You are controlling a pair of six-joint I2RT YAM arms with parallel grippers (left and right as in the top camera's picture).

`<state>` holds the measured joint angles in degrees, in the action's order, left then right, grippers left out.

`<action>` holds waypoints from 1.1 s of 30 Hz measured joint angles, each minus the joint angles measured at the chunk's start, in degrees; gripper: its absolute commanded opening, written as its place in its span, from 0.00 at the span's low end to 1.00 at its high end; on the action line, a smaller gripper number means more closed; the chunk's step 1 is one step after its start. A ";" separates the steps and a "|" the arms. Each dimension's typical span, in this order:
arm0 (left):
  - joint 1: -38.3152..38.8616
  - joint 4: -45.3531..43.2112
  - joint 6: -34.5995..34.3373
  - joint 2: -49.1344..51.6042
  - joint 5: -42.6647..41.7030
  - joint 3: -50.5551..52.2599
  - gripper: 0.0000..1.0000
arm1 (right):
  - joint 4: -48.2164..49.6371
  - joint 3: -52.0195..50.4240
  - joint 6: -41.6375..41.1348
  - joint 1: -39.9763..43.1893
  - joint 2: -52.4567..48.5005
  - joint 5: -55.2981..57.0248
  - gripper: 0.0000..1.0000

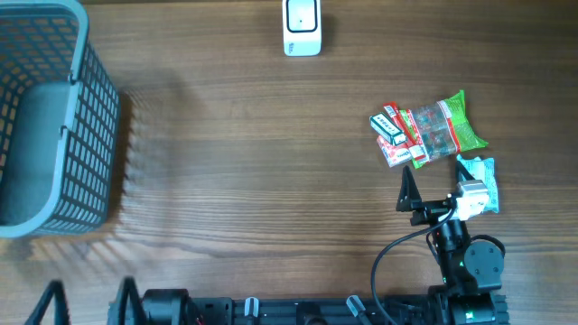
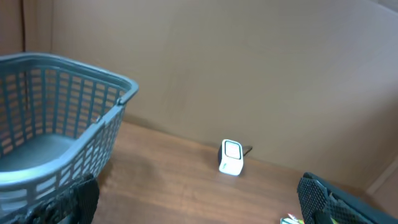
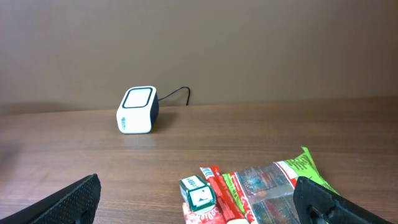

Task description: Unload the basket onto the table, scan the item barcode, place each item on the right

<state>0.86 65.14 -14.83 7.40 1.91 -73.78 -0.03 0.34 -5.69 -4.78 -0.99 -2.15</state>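
At the far left of the overhead view stands a grey plastic basket (image 1: 90,117), its walls an open lattice and its rim thick and rounded. Below it, at the bottom left edge, the left gripper (image 1: 88,305) moves high above the table, jaws spread wide with nothing between them. The table (image 1: 253,181) is brown board with a fine grain and a matt finish.

At top centre sits the scanner (image 1: 302,27), a small white block with rounded corners and a dark-framed window; in the right wrist view a thin cable (image 3: 177,93) runs from its back.

The snack packets (image 1: 424,131) lie right of centre, well apart from the scanner. They form a loose cluster: a clear film bag with a green top (image 1: 452,122), flat red sticks, and a small green and white carton (image 3: 198,194). No barcode shows on any upper face. Just below them lies a blue and white pouch (image 1: 479,176).

The right gripper (image 3: 196,186) hovers just short of the cluster, fingers fully apart and empty.

These goods look light. The film bag is probably soft, crinkly and slippery, so a pinch on its sealed green end should hold best. The carton seems stiffer and could be taken across its narrow sides.
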 measured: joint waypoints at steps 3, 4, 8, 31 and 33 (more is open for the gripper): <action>0.00 -7.72 0.17 -2.64 0.00 7.67 1.00 | -0.02 0.00 0.00 0.00 0.00 0.00 1.00; 0.00 -10.64 0.20 -3.52 -0.02 10.29 1.00 | 0.00 0.00 0.00 0.00 0.00 0.00 1.00; 0.00 -23.96 0.17 -6.08 -0.09 19.78 1.00 | -0.02 0.00 0.00 0.00 0.00 0.00 1.00; 0.00 -80.19 -5.01 -6.60 -2.19 67.91 1.00 | 0.00 0.00 0.00 0.00 0.00 0.00 1.00; 0.00 -80.21 -5.03 -6.60 -1.81 69.11 1.00 | -0.02 0.00 0.02 0.00 0.00 0.00 1.00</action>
<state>0.86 -15.07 -19.86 0.80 0.10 -4.67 -0.05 0.34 -5.67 -4.78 -0.99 -2.15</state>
